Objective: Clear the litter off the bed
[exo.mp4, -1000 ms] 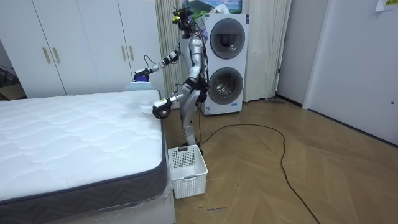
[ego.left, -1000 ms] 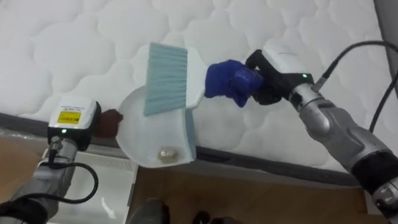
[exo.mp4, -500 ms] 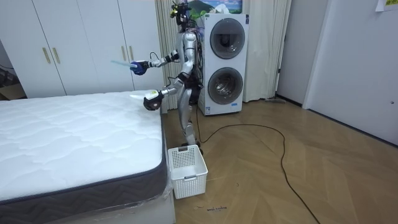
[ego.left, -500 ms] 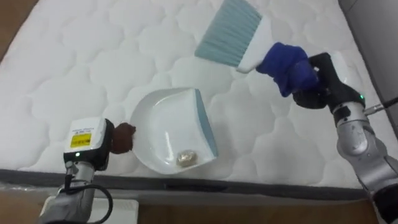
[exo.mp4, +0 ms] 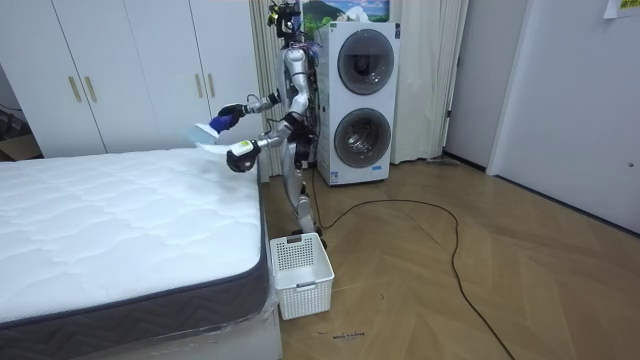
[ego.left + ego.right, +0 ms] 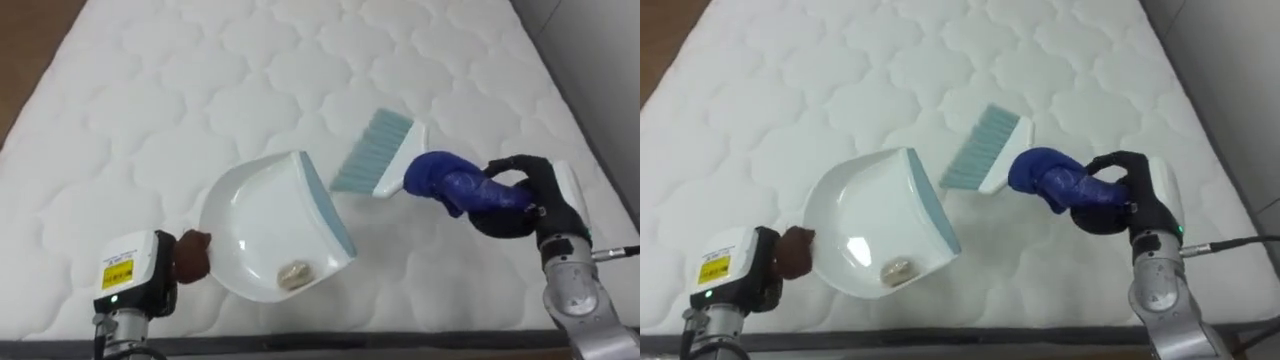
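Brush (image 6: 372, 152) lowered beside dustpan (image 6: 255, 230), right hand (image 6: 530, 203) fingers (image 6: 512, 163) curled round its handle, left hand's (image 6: 135, 285) grip on dustpan unclear

white basket (image 5: 300, 264); stacked washers (image 5: 362, 100); white wardrobe (image 5: 130, 75)

Quilted mattress (image 6: 180, 90) top is open on the far side and to the left of the dustpan (image 6: 265, 235), which sits near-centre by the edge. The brush (image 6: 372, 155), gripped by the right hand (image 6: 525, 200), is just right of the dustpan's lip and narrows that gap. The left hand (image 6: 165, 285) blocks the near-left edge. A white basket (image 5: 300, 265) stands on the floor at the mattress corner.
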